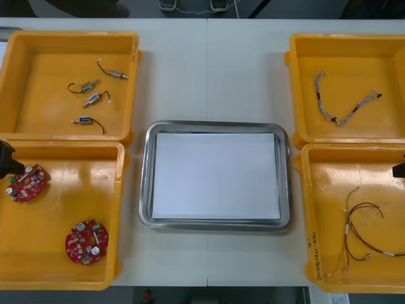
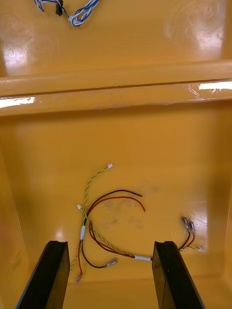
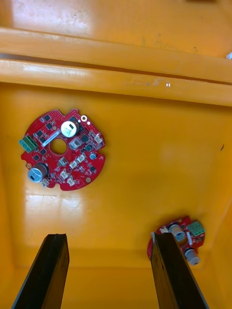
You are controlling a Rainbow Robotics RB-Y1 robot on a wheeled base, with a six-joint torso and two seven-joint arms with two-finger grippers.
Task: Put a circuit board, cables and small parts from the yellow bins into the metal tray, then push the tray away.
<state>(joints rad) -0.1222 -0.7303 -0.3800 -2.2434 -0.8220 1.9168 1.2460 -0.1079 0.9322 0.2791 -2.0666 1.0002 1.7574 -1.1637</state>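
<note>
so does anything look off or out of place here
Nothing stands out. The metal tray sits square between the yellow bins, white inside, nothing in it yet. The circuit boards, cables and small metal parts all lie inside their bins. The left gripper and right gripper hang open over the near bins.

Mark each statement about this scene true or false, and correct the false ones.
1. The tray holds a board. False: both boards lie in the near left bin.
2. The left gripper is open over that bin. True.
3. The right gripper is shut on a cable. False: it is open; the cables lie loose.
4. Four small metal parts lie in the far left bin. True.
</note>
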